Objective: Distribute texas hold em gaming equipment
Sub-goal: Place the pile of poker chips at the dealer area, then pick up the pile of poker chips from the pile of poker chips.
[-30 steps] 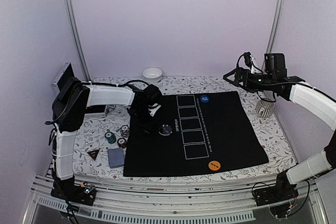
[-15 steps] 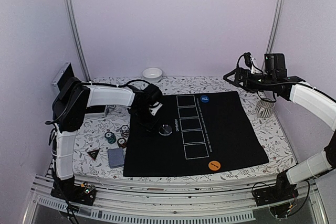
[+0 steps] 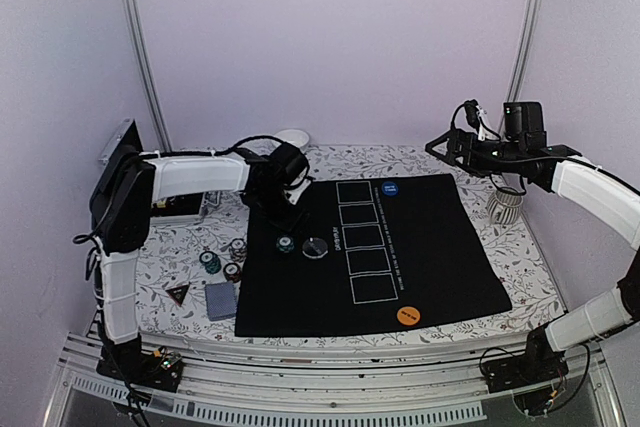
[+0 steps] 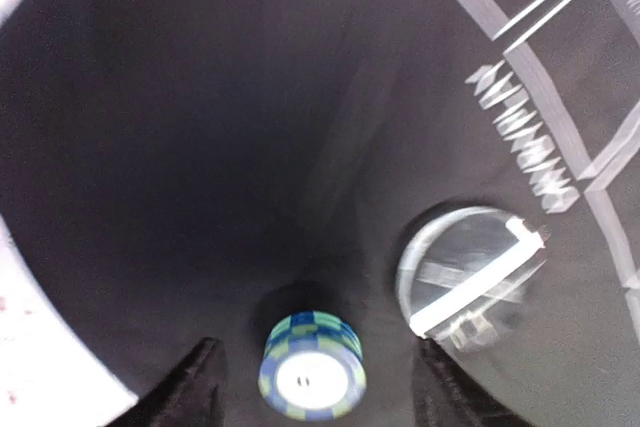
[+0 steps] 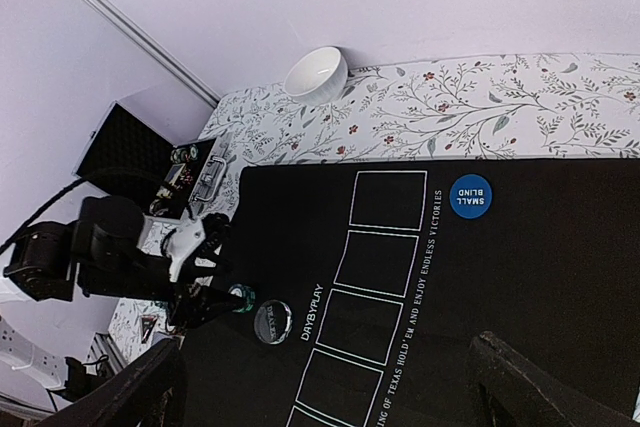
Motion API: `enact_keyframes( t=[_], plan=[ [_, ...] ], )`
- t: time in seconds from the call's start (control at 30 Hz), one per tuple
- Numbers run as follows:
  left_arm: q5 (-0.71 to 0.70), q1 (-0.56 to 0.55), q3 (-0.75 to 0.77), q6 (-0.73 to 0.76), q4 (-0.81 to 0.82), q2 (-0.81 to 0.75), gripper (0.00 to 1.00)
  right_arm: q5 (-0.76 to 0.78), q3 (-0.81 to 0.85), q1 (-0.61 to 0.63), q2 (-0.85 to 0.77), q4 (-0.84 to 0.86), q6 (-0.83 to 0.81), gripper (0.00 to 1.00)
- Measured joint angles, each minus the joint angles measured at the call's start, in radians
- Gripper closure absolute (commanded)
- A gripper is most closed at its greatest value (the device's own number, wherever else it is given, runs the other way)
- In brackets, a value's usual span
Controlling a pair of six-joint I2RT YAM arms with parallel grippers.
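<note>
black mat (image 3: pixel 440 247) bears one green chip stack (image 3: pixel 285 244), three discs (image 3: pixel 389 188).

You'll see a green chip (image 3: pixel 285 244) lying on the black mat (image 3: pixel 440 257), just beside the black disc (image 3: pixel 316 248) at its nine o'clock. Your left gripper (image 3: pixel 278 217) hangs near the chip's twelve o'clock. The blue button (image 3: pixel 389 188) sits at the mat's twelve, the orange button (image 3: pixel 407 314) at its six.

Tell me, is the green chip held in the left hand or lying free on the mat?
Lying free: the green chip rests flat on the black mat, gaps to both fingers.
</note>
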Motion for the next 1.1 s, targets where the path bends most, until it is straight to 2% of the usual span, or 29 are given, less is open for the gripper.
enact_keyframes(
  t=[0.13, 0.17, 0.23, 0.4, 0.53, 0.6, 0.73, 0.9, 1.0, 1.1],
  plan=[
    [0.026, 0.006, 0.006, 0.005, -0.003, -0.137, 0.11, 0.000, 0.000, 0.000, -0.002, 0.000, 0.000, 0.01],
    [0.030, 0.011, 0.006, 0.005, -0.005, -0.183, 0.03, 0.000, 0.000, 0.000, -0.004, -0.001, 0.000, 0.01],
    [0.042, 0.029, 0.005, -0.005, -0.014, -0.266, 0.02, 0.003, 0.000, 0.000, -0.010, -0.001, 0.000, 0.01],
    [0.022, 0.195, -0.066, -0.050, -0.047, -0.434, 0.02, 0.010, 0.000, 0.000, -0.036, -0.002, -0.002, 0.01],
    [-0.054, 0.306, -0.201, -0.077, -0.098, -0.474, 0.02, 0.015, 0.000, 0.000, -0.042, -0.001, -0.006, 0.01],
    [-0.063, 0.320, -0.282, -0.085, -0.120, -0.476, 0.04, 0.018, -0.001, 0.000, -0.041, -0.002, -0.010, 0.01],
    [-0.031, 0.325, -0.408, -0.099, -0.125, -0.476, 0.15, 0.019, -0.001, 0.000, -0.035, -0.002, -0.013, 0.01],
    [0.001, 0.335, -0.466, -0.110, -0.115, -0.476, 0.30, 0.022, -0.001, 0.000, -0.022, -0.007, -0.015, 0.01],
    [0.011, 0.338, -0.481, -0.117, -0.106, -0.476, 0.31, 0.026, -0.002, 0.000, -0.022, -0.008, -0.016, 0.01],
    [0.024, 0.338, -0.497, -0.121, -0.096, -0.476, 0.27, 0.029, -0.006, 0.000, -0.022, -0.008, -0.016, 0.01]
  ],
)
